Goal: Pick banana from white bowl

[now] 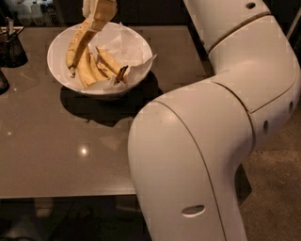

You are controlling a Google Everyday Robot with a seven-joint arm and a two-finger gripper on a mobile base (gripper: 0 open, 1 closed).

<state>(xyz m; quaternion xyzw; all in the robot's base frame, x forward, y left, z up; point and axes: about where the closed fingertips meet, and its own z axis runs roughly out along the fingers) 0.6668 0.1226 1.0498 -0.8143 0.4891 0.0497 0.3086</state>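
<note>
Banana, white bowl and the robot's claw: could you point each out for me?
banana (pixel 79 41), camera view, middle of its speckled body.
white bowl (pixel 106 91), camera view, front outer wall.
gripper (pixel 98 18), camera view, at the top edge above the bowl, shut on the banana's upper end.
</note>
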